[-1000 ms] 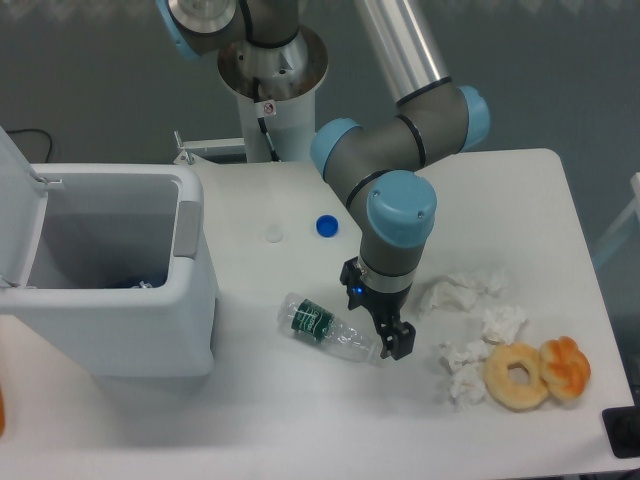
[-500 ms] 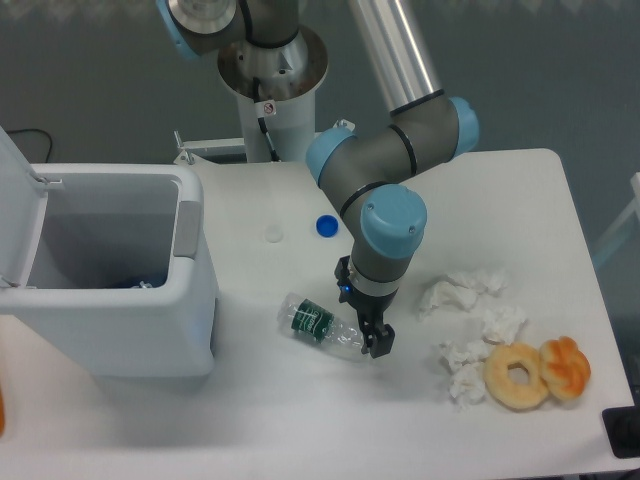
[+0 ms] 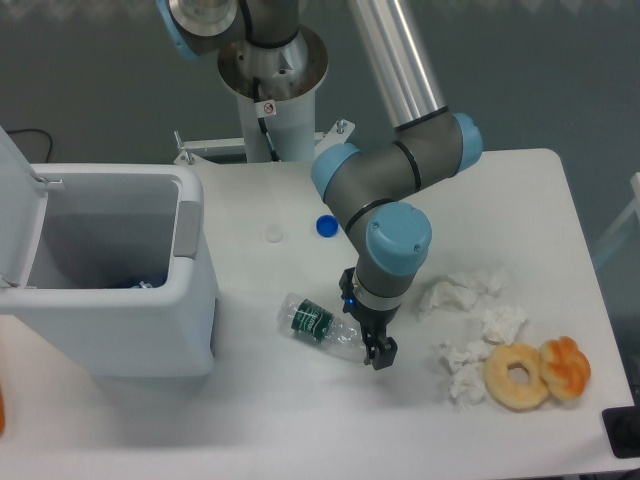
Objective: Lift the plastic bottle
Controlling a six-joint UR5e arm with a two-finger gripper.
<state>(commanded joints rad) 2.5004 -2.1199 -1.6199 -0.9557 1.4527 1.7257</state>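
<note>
my pincer (image 3: 378, 347) points down at the table (image 3: 300, 420), its dark fingertips low over the right end of the plastic bottle (image 3: 322, 327). the bottle lies on its side, slightly slanted, its green label band toward the left and its clear crinkled body running right until it passes under my fingers. i cannot tell how wide my fingers stand, nor whether they touch or grip the bottle; from this angle they merge into one dark shape at its end.

counting what lies around: one bottle, one small blue cap (image 3: 326, 226) up behind my wrist, well apart from the bottle, one doughnut-like ring and one golden-brown bun side by side near the right front corner, and a scatter of crumpled white tissues (image 3: 470, 325) between those and me. one white bin (image 3: 120, 300) stands at the left with its lid up, just beside the bottle's left end.

the tabletop is white and smooth; behind it is a grey-blue floor and my own pedestal base (image 3: 272, 75).
</note>
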